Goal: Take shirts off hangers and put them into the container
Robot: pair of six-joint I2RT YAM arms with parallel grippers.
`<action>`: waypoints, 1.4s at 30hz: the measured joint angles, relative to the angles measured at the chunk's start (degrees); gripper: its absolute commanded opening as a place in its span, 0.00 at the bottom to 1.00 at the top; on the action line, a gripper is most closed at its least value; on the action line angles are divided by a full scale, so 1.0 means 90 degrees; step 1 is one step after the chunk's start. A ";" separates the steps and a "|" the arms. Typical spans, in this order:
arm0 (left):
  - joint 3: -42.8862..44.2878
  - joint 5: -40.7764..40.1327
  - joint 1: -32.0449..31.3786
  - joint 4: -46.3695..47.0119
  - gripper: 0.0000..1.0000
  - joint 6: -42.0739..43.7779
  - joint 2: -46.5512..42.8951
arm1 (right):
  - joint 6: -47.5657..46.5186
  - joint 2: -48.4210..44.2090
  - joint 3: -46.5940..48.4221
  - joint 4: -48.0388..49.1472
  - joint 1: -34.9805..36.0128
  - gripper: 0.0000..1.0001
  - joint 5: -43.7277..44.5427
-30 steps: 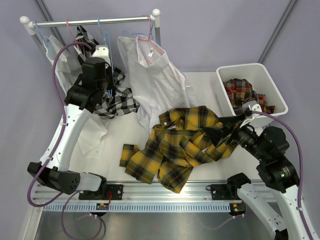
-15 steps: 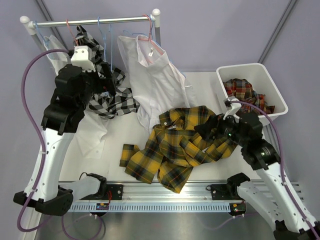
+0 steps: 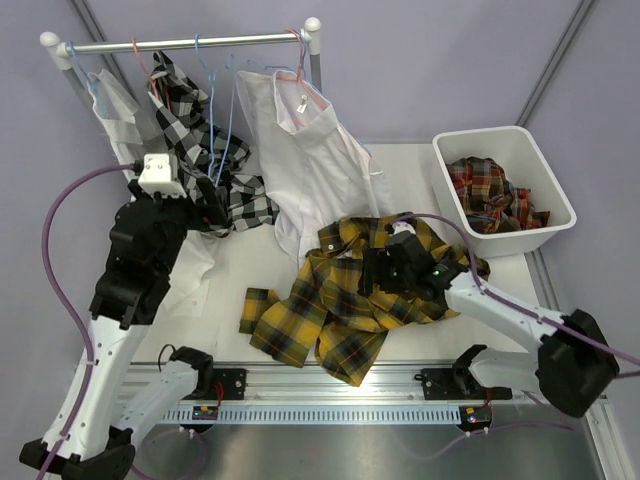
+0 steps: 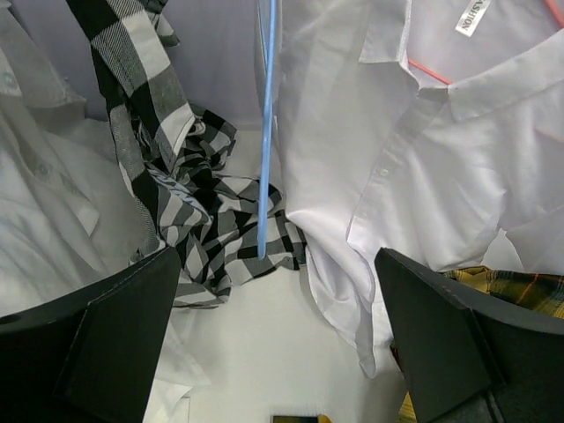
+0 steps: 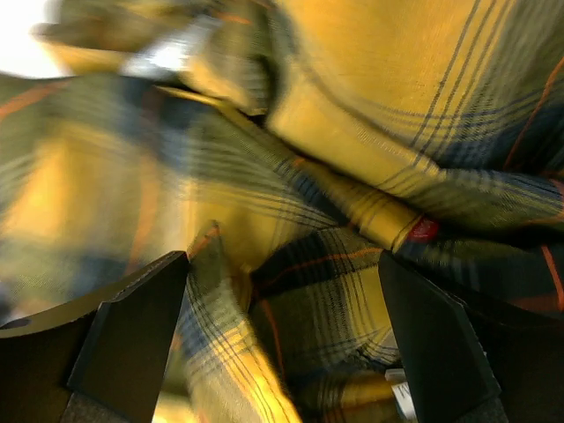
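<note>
A yellow-black plaid shirt (image 3: 340, 300) lies crumpled on the table. My right gripper (image 3: 372, 272) hovers low over it, open, its jaws straddling a fold of the shirt (image 5: 352, 132). The white container (image 3: 480, 136) at the right holds a red plaid shirt (image 3: 490, 190). A white shirt (image 3: 310, 150) hangs on a pink hanger (image 4: 427, 75). A black-white checked shirt (image 3: 190, 120) droops from the rail onto the table beside a bare light-blue hanger (image 4: 267, 132). My left gripper (image 3: 208, 200) stands open in front of them, holding nothing.
The clothes rail (image 3: 190, 42) spans the back left between two white posts. Another white shirt (image 3: 112, 110) hangs at its far left, and white cloth (image 3: 185, 270) lies on the table under my left arm. The arm bases sit on a rail along the near edge.
My left gripper opened and drew back from the rail. My right arm came down low over the yellow plaid shirt.
</note>
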 measured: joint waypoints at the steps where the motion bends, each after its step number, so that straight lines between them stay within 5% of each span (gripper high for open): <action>1: -0.0262 0.0000 0.0000 0.0170 0.99 0.0002 -0.0197 | 0.0138 0.0270 0.0000 0.0034 0.0092 1.00 0.0170; 9: -0.2030 -0.0318 0.0000 0.1549 0.99 0.0036 -0.1370 | 0.1273 0.1851 0.0007 0.0291 0.0597 0.93 0.1120; 12: -0.2067 -0.0483 0.0000 0.1712 0.99 0.0126 -0.1413 | 0.1491 0.1923 0.0027 0.0338 0.0658 0.74 0.1355; 13: -0.2067 -0.0532 0.0000 0.1756 0.99 0.0146 -0.1418 | 0.1566 0.1938 0.0024 0.0338 0.0658 0.56 0.1433; 18: -0.2101 -0.0726 0.0000 0.1943 0.99 0.0223 -0.1591 | 0.1957 0.1899 -0.0097 0.0491 0.0670 0.02 0.1535; 22: -0.2159 -0.0843 0.0005 0.2021 0.99 0.0287 -0.1693 | 0.2164 0.1251 -0.0374 0.0299 0.0678 0.00 0.1586; 27: -0.2203 -0.0891 0.0005 0.2021 0.99 0.0308 -0.1705 | 0.2144 -0.0743 -0.0092 -0.1064 0.0687 0.00 0.2006; 31: -0.2203 -0.0918 0.0005 0.2023 0.99 0.0308 -0.1717 | 0.1763 -0.1651 0.1455 -0.2212 0.0687 0.00 0.2807; 36: -0.2203 -0.0942 0.0005 0.2023 0.99 0.0311 -0.1749 | 0.0860 -0.1566 0.3767 -0.2854 0.0500 0.00 0.3806; 42: -0.2242 -0.0984 0.0005 0.2050 0.99 0.0325 -0.1804 | -0.0216 -0.0947 0.5909 -0.2990 -0.1195 0.00 0.3971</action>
